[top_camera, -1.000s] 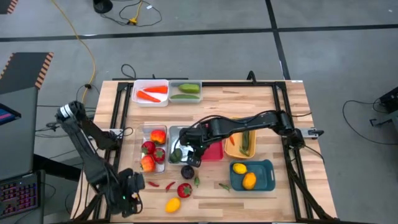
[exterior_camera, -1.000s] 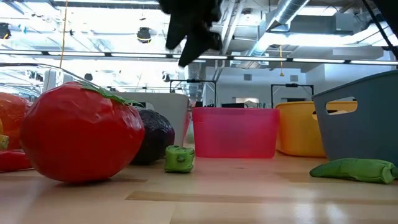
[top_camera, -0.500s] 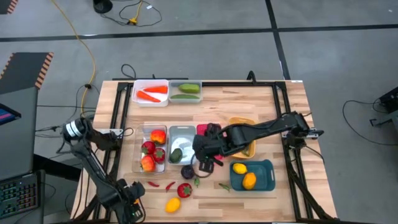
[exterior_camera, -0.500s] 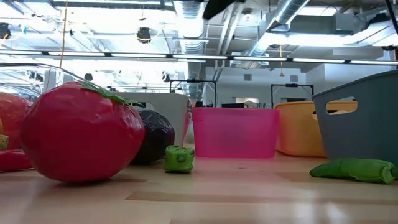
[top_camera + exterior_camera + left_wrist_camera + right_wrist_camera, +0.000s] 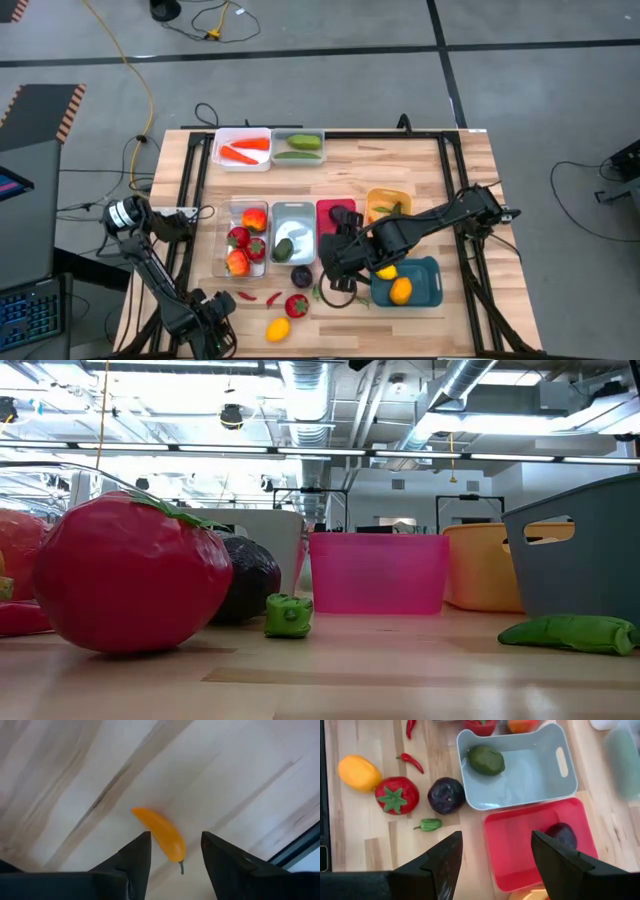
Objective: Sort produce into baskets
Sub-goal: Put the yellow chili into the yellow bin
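Both jaws spread, empty; left gripper [image 5: 172, 852] over orange chili [image 5: 159, 834] near table edge.

plum [image 5: 562, 833] in bin [image 5: 517, 870], tomato [image 5: 393, 796] beside lemon [image 5: 359, 773]

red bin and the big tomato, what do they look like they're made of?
Red bin: looks like translucent plastic; light glows through its thin, smooth walls. Tomato: probably a hollow moulded plastic toy; glossy red skin with faint creases and dents, and a green moulded leaf cap. Neither is certain from looks alone.
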Controlling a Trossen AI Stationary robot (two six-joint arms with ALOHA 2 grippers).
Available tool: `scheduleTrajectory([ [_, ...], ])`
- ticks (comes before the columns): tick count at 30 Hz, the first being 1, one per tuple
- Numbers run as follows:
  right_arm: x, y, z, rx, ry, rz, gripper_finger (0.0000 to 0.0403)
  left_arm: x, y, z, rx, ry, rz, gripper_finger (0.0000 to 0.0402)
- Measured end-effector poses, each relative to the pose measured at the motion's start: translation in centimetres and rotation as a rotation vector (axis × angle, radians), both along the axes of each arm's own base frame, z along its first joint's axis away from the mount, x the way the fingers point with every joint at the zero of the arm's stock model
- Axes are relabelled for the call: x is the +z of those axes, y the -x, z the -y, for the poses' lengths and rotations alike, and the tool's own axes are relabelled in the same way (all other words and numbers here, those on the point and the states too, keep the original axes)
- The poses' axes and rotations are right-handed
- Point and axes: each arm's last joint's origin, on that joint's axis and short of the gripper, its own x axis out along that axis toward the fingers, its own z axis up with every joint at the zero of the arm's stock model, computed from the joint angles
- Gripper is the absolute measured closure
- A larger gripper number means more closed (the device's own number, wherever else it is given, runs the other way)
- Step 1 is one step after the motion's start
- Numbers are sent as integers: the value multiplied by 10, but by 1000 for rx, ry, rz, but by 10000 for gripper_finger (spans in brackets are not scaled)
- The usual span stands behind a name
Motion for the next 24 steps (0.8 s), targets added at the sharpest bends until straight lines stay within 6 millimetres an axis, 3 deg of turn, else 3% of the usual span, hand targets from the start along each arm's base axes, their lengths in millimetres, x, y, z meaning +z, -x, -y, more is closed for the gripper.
scheduleTrajectory([
  [15, -1, 12, -25, 47, -5, -8, 140, -18, 7, -5, 56, 21, -16, 280],
  [24, -2, 27, -31, 10, 88, -60, 140, -18, 6, -6, 41, 20, -18, 343],
])
